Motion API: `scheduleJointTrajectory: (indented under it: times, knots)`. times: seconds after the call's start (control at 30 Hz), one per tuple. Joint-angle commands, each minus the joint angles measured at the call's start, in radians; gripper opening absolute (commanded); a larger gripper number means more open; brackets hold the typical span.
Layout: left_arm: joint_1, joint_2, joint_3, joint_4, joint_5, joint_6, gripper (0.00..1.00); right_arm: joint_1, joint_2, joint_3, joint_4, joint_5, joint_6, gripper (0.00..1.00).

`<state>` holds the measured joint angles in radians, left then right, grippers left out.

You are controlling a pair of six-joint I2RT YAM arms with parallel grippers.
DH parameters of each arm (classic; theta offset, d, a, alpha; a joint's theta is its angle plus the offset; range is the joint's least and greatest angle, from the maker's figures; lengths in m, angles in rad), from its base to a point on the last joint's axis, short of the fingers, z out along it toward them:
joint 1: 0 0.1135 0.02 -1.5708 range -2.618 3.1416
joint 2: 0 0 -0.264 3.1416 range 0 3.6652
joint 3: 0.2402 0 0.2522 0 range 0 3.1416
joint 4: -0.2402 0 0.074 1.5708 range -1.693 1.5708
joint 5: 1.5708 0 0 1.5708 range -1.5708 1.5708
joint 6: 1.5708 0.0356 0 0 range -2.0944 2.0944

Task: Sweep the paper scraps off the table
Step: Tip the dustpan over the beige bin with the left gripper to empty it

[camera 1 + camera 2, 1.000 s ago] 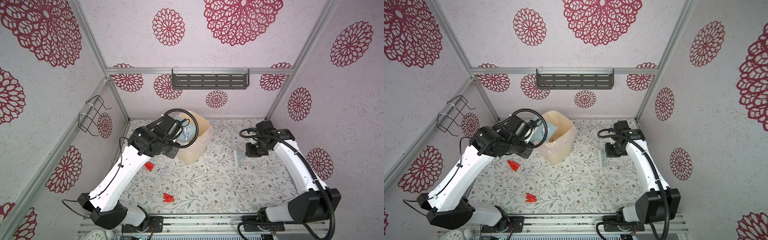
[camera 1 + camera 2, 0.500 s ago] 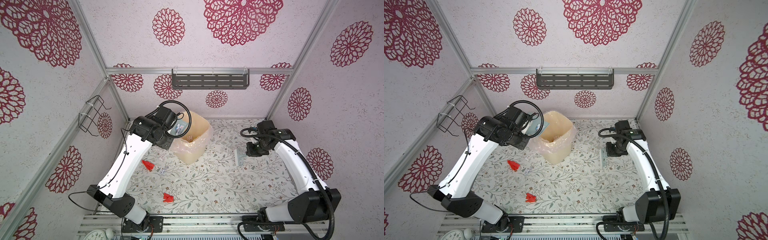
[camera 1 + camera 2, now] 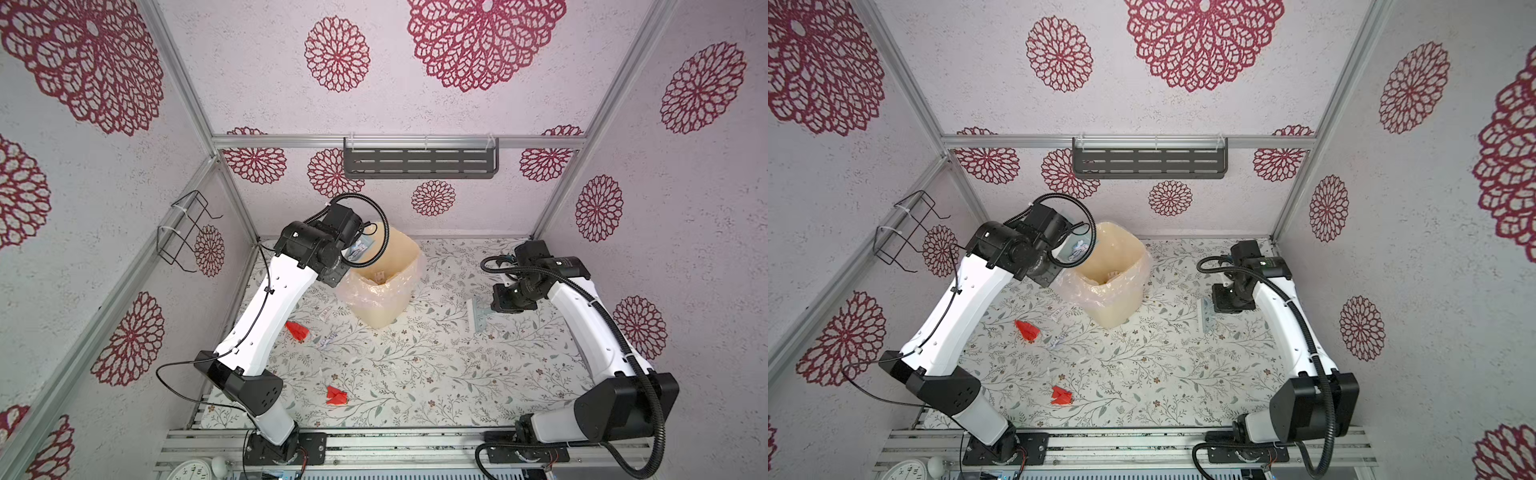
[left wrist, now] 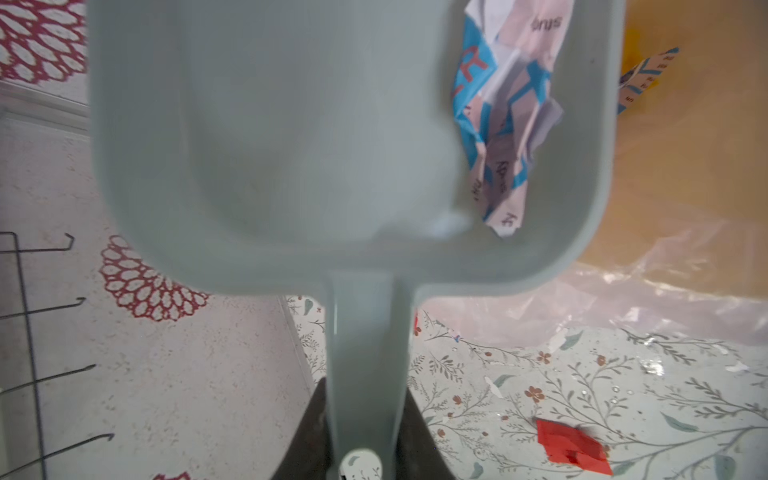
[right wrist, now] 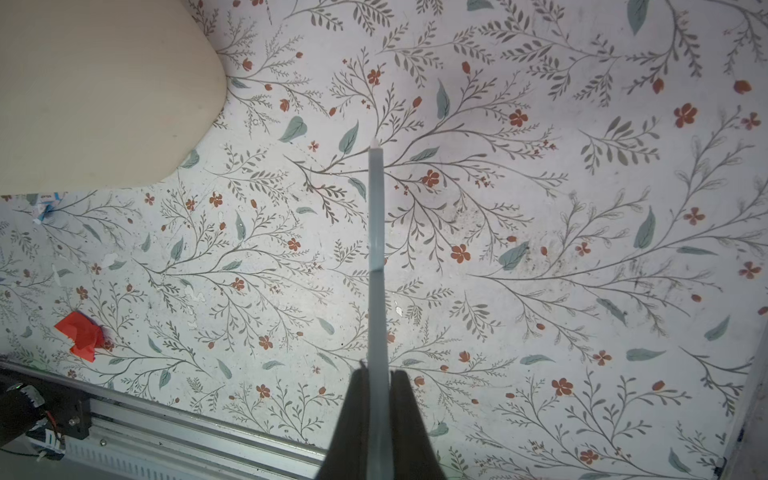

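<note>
My left gripper [image 4: 365, 386] is shut on the handle of the pale blue dustpan [image 4: 291, 124], held up at the left rim of the bin [image 3: 386, 286]. One crumpled printed paper scrap [image 4: 507, 108] lies inside the pan. On the table [image 3: 436, 374], two red paper scraps [image 3: 297, 331] [image 3: 336, 395] and a small white one [image 3: 326, 340] lie in front of the bin. In the right wrist view my right gripper [image 5: 377, 374] is shut on the thin pale brush [image 5: 376, 249], which hangs low over the table's right side [image 3: 478, 316].
The beige bin with its plastic liner [image 3: 1113, 282] stands at the back middle. A dark shelf [image 3: 419, 162] hangs on the back wall and a wire rack [image 3: 187, 232] on the left wall. A metal rail [image 3: 374, 440] runs along the front edge.
My left arm has swung back and to the left, carrying the dustpan from over the bin's mouth to its left rim. The right arm and brush have not moved.
</note>
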<state>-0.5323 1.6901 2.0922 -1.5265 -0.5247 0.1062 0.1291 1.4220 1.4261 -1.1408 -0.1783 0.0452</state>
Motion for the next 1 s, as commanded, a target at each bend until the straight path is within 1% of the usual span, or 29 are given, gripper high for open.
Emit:
scheduleJointTrajectory:
  times: [0.0,0.07,0.23,0.37,0.47,0.57,0.67,0.73,0.97]
  knots:
    - [-0.031,0.024,0.015,0.043,-0.103,0.088,0.0,-0.007,0.003,0.013,0.004,-0.024,-0.007,0.0]
    - [-0.046,0.034,0.011,0.056,-0.141,0.113,0.0,-0.006,0.006,0.014,0.006,-0.026,-0.007,0.0]
    - [-0.113,0.057,-0.039,0.125,-0.351,0.216,0.0,-0.008,0.006,0.005,0.01,-0.028,-0.008,0.0]
    - [-0.145,0.064,-0.095,0.192,-0.458,0.3,0.0,-0.012,0.003,-0.005,0.018,-0.034,-0.011,0.0]
    - [-0.162,0.042,-0.163,0.271,-0.534,0.385,0.0,-0.014,-0.004,-0.011,0.02,-0.039,-0.013,0.0]
    - [-0.176,0.011,-0.234,0.381,-0.602,0.498,0.0,-0.016,-0.015,-0.032,0.033,-0.055,-0.01,0.0]
    - [-0.182,-0.012,-0.29,0.48,-0.638,0.597,0.0,-0.016,-0.02,-0.058,0.05,-0.069,-0.007,0.0]
    - [-0.183,-0.021,-0.316,0.513,-0.651,0.629,0.0,-0.017,-0.021,-0.066,0.058,-0.077,-0.005,0.0]
    - [-0.189,-0.038,-0.343,0.566,-0.668,0.675,0.0,-0.016,-0.026,-0.068,0.058,-0.082,-0.002,0.0]
